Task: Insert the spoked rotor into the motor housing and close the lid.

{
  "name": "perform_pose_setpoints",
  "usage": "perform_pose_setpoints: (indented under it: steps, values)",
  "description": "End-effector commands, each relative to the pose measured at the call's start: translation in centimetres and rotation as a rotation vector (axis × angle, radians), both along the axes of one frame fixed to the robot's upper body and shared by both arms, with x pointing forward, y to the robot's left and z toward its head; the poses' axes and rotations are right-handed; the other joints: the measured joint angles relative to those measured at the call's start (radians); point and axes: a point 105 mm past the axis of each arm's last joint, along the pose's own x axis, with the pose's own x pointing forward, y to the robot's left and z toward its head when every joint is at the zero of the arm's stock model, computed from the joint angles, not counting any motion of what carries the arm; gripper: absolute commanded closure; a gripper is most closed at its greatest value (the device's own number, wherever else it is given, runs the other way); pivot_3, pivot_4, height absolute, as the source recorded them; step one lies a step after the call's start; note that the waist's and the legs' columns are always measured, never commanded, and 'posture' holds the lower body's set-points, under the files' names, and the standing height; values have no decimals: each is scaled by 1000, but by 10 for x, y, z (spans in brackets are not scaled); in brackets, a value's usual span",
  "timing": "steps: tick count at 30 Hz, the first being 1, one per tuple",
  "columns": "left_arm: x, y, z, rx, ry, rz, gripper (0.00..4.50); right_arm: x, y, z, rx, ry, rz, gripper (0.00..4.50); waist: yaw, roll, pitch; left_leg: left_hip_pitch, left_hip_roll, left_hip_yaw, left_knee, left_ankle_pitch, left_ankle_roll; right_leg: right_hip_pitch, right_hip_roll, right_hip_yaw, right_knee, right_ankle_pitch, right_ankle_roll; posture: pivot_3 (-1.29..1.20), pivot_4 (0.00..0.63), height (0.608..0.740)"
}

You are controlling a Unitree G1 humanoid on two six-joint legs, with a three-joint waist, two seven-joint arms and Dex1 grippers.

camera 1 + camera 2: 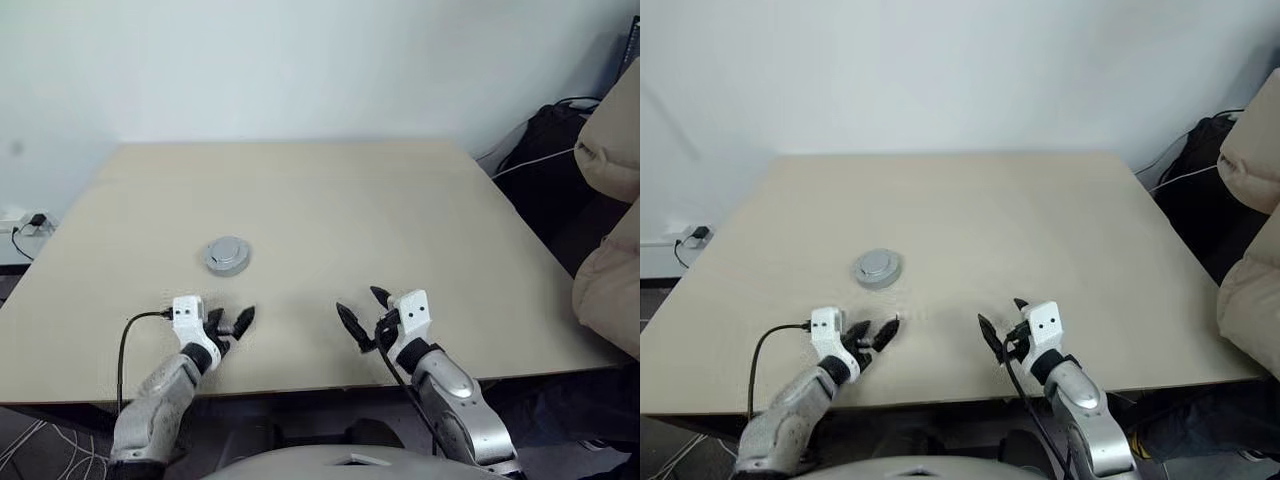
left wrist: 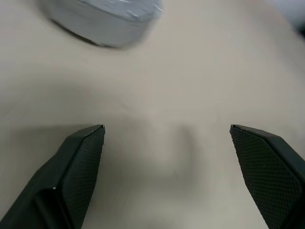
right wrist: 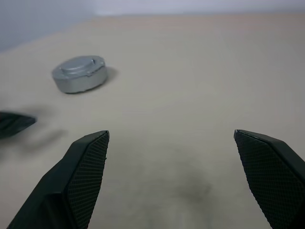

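The lid (image 1: 227, 254) lies plain grey face up, raised middle on top, capping a round pale-grey puck on the left middle of the table (image 1: 400, 210). The spoked rotor and the motor housing are hidden. My left gripper (image 1: 232, 322) hovers open just on the near side of the puck, apart from it, with nothing between its fingers (image 2: 81, 157). The puck's edge (image 2: 102, 19) shows beyond them in the left wrist view. My right gripper (image 1: 360, 305) is open and empty near the front edge, to the right of the puck (image 3: 78, 71).
The beige table's front edge (image 1: 330, 385) runs just under both wrists. A black bag (image 1: 545, 150) and tan cushions (image 1: 610, 200) stand off the table's right side. A wall socket with cables (image 1: 25, 228) sits low at the left.
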Motion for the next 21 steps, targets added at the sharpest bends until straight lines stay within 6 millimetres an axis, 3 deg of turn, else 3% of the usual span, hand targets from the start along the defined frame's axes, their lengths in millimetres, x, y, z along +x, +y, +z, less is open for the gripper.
perform_pose_setpoints:
  steps: [1,9,16,21]
  values:
    - [4,-17,27,99,-221,-22,39,2,-5,15,-66,-130,-42,0,5,0,1,-1,0,0,0,0,0,-1,0,0,0,0,0,0,0,740]
    - [-8,-17,52,298,-468,168,39,-12,-30,18,-100,-208,-230,0,5,0,4,-4,0,0,-1,0,0,-3,0,-1,0,-1,2,0,0,740]
    - [-20,-25,56,309,-511,121,39,-15,-35,18,-115,-200,-254,0,5,-2,9,-3,1,0,0,0,1,-3,-2,-5,0,-3,6,0,0,740]
    - [-21,-17,58,323,-523,155,39,-16,-34,19,-129,-197,-253,0,6,-4,12,-4,1,0,0,0,1,-3,-2,-5,0,-4,7,0,0,740]
